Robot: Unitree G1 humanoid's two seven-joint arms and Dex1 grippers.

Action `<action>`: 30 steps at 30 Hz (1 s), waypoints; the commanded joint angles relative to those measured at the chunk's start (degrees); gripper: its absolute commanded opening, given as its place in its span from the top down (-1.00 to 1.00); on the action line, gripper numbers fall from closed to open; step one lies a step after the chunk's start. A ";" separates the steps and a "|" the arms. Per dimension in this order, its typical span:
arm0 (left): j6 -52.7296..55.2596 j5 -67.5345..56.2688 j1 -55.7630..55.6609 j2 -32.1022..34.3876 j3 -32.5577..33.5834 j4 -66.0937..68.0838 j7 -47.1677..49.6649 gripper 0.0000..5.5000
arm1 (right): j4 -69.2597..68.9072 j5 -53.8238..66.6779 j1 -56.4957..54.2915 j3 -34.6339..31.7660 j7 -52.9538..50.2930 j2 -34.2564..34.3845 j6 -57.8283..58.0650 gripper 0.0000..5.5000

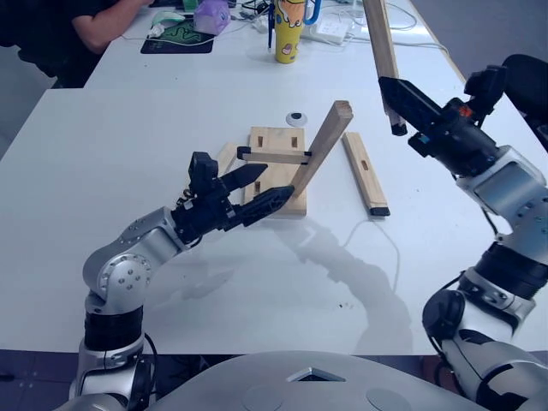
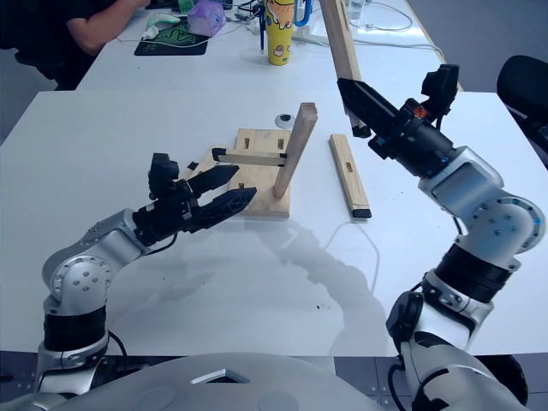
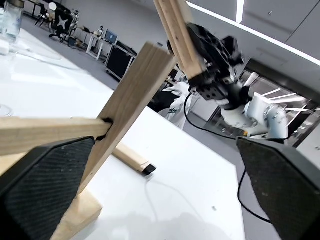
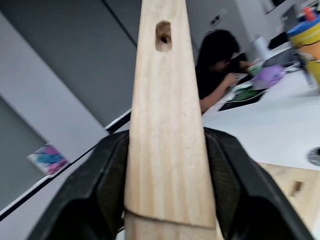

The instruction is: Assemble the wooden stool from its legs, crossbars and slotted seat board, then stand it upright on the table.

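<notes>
1. The seat board [image 1: 272, 137] lies flat on the white tabletop [image 1: 111, 163], in the middle of the frame.
2. A tilted leg [image 1: 324, 147] stands in the board, and a crossbar [image 1: 272, 157] goes from it toward the left.
3. The left tool [image 1: 276, 181] is in the air, well above the board and the foot of this leg. Its fingers are spread. I cannot tell if it touches the wood.
4. The right tool [image 1: 392, 96] pinches a second leg [image 1: 381, 38] in the air, in the upper right of the frame.
5. A third leg [image 1: 366, 173] lies flat on the tabletop, right of the board.
</notes>
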 commanded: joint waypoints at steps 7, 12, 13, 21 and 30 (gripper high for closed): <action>8.80 -35.22 -10.25 6.84 5.93 4.15 7.41 -0.90 | -5.25 19.82 10.38 10.15 12.93 -13.01 9.18 0.25; 10.09 -42.05 -11.56 10.58 4.42 3.88 9.28 -0.90 | -6.04 18.11 11.74 12.95 15.95 -14.19 6.61 0.25; 10.26 -42.23 -11.76 11.19 4.07 4.24 9.34 -0.90 | -6.73 17.81 12.43 13.42 17.09 -14.66 6.59 0.25; 10.60 -37.92 -11.77 12.69 1.38 5.32 7.63 -0.90 | -8.40 13.61 13.62 17.38 20.54 -16.20 3.61 0.25; 10.67 -38.51 -12.21 13.05 1.05 5.22 7.02 -0.90 | -9.72 8.49 15.73 19.89 24.83 -17.81 1.13 0.25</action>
